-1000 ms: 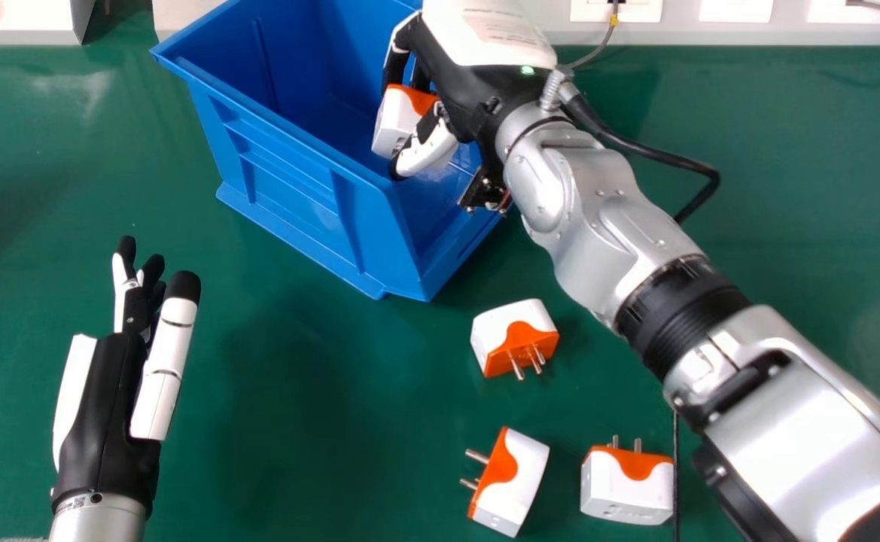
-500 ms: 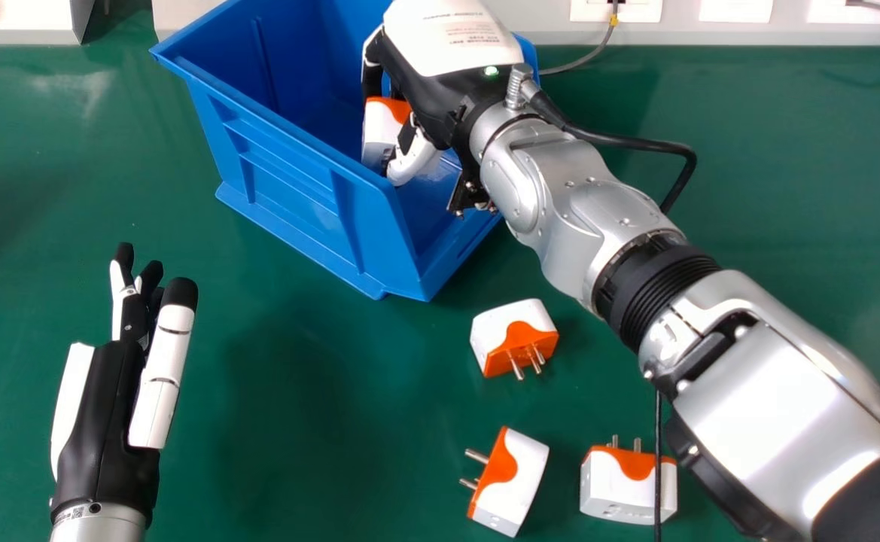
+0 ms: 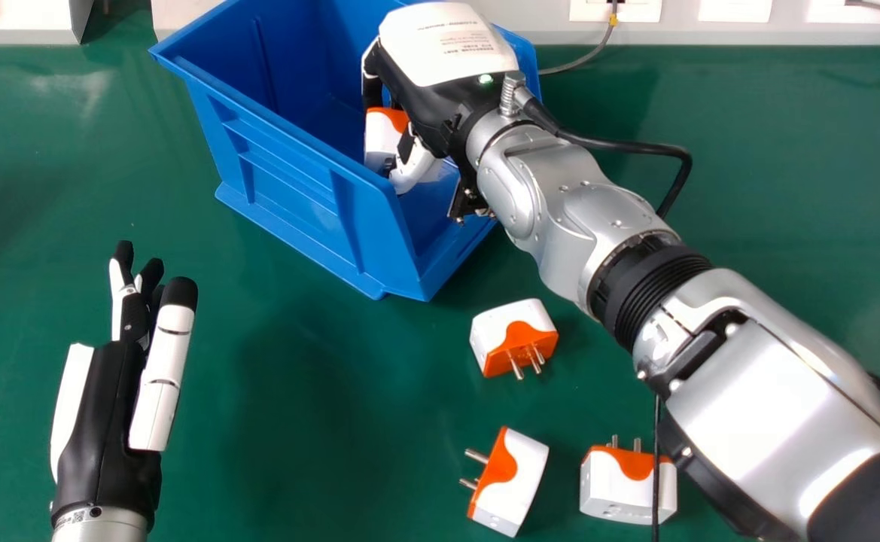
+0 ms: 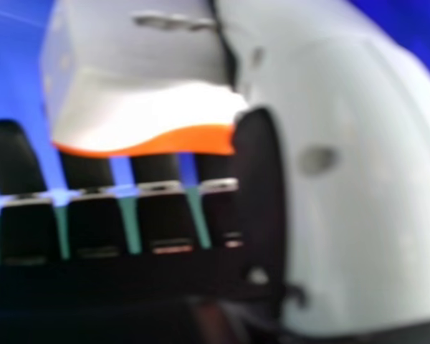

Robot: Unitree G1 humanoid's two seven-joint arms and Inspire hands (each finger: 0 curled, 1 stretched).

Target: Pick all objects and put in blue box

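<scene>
I have my right hand curled round a white-and-orange adapter, thumb against it, within the blue box. Outside, three more adapters lie on the green table (prongs showing on each). My left hand, fingers relaxed, is well apart.

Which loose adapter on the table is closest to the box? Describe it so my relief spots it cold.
Find the open-topped blue plastic box on the green table. Just off its near corner lies a blocky white-and-orange plug adapter. Its metal prongs point toward the view's bottom edge; the left neighbour's point left, the right neighbour's point away, toward the top.
</scene>
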